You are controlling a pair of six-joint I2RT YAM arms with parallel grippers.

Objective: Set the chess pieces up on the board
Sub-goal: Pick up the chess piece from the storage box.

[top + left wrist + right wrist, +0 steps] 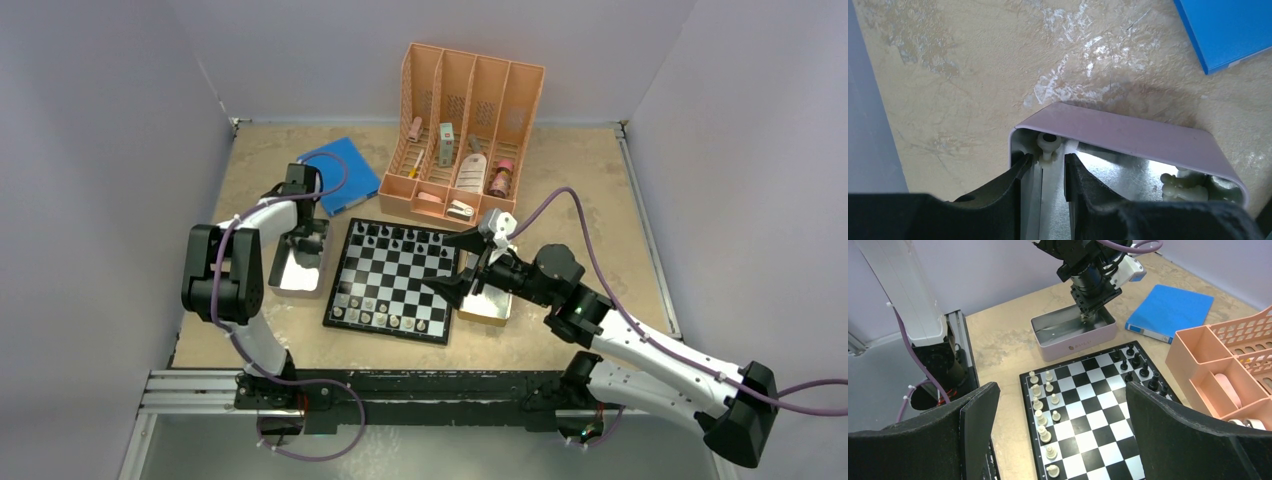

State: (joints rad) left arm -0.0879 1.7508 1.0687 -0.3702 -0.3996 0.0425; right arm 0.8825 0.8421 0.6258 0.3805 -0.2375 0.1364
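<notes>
L end effector (pixel 1046 159) in tray (pixel 1128 132), at white piece (pixel 1048 145), we can't tell if pinching | R end effector (pixel 1062 390) spread over board (pixel 1093 415)

The left arm (pixel 222 275) rises from its base at the near left and folds at a black elbow. Its white forearm then reaches toward the far left. The left gripper (pixel 303 232) points steeply down. In the wrist view its 2 black fingers (pixel 1018 172) stand close together with only a narrow gap, and whether they pinch anything cannot be told. The right arm (pixel 650 350) runs low from its base out to an elbow at the near right corner, then doubles back toward the middle. The right gripper (pixel 455 266) points left, roughly level, its 2 fingers (pixel 973 415) spread wide apart.
</notes>
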